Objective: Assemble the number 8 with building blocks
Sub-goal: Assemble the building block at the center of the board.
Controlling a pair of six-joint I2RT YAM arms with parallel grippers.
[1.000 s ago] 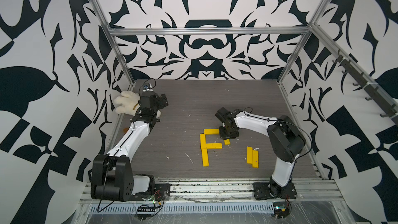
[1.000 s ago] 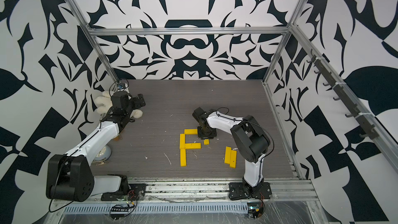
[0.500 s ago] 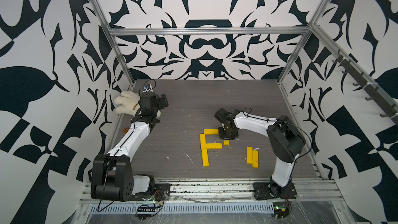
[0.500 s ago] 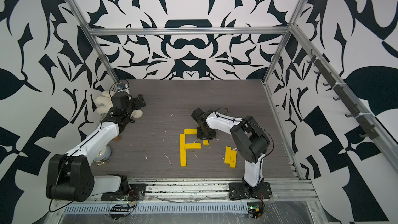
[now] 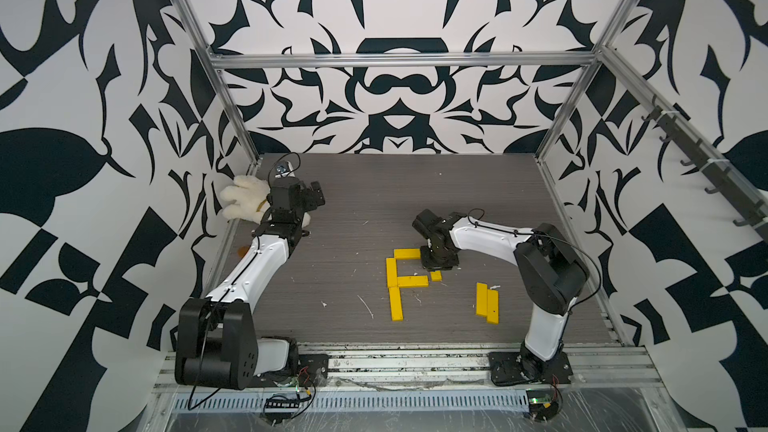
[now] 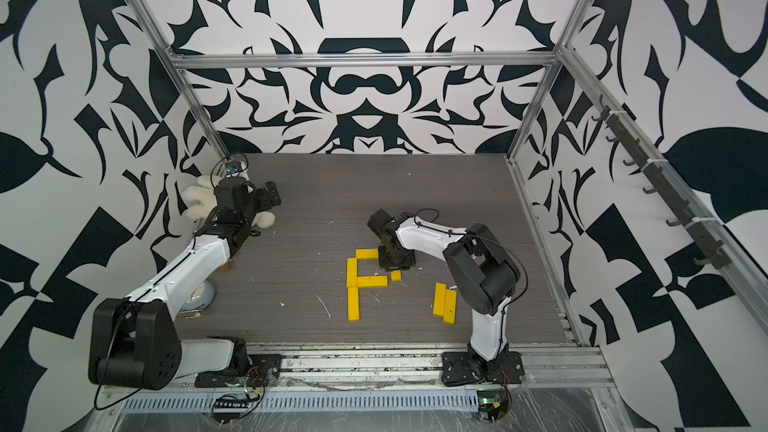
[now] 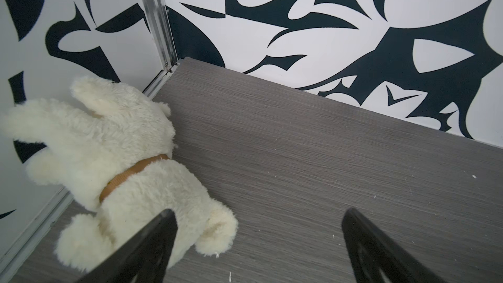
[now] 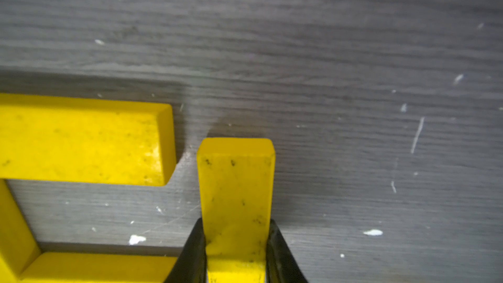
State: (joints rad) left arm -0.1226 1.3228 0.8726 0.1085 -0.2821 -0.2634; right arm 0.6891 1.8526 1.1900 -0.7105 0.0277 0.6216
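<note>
Seven bright yellow, flat rectangular building blocks [image 5: 412, 281] are showing on the grey wood-grain surface [image 5: 353, 209]. Four are lying as an F-shaped start of the number 8 [image 5: 391, 274]: top bar, middle bar and both left uprights.

A fifth block [image 8: 235, 186] is sitting between the narrowly parted jaws of the right end effector [image 8: 236, 221], gripped across its width. Its far end is lying just beside the right end of the top bar [image 8: 81, 140], with a small gap between them. Two spare blocks [image 5: 493, 305] are lying side by side, touching, well apart from the figure toward the right arm's base.

Over the last second little is changing. The right end effector is shifting only slightly beside the figure and is keeping its grip. This suggests fine alignment of the upper right upright before release. Counting this one, three segments are still waiting to be set.

The left end effector [image 7: 260, 213] is standing fully open and empty beside a white plush toy [image 7: 122, 159] in the far corner.

No brand, label or writing is showing; the blocks are carrying only dark specks.
</note>
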